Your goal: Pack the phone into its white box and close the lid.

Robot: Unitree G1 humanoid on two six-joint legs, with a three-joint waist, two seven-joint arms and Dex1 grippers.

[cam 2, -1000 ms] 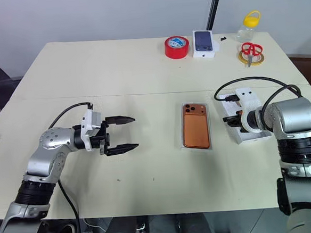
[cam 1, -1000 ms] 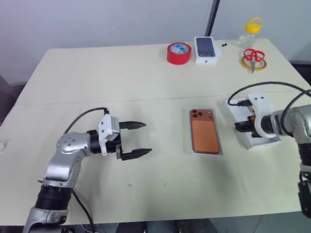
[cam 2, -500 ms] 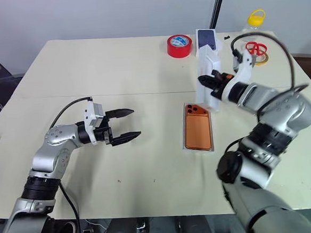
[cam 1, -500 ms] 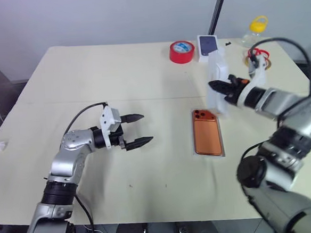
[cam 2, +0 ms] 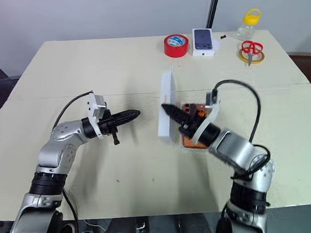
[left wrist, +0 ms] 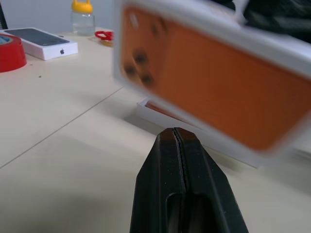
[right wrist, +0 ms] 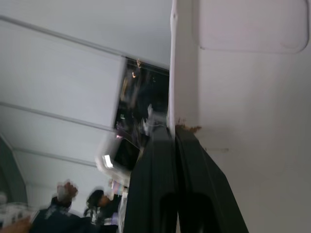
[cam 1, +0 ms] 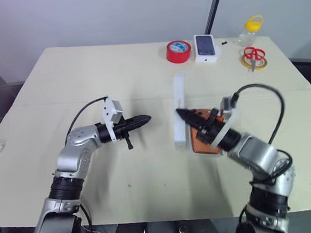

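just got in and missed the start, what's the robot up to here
The robot is packing an orange-copper smartphone that lies in a shallow white cardboard box on the cream table. Its right gripper is shut on a thin white rectangular piece, apparently the lid, holding it on edge above the table just left of the phone. The left gripper is shut and empty, pointing toward that piece. The box is not yet closed.

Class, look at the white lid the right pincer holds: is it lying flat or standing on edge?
On edge. The lid stands nearly upright in the right pincer, beside the phone lying flat.
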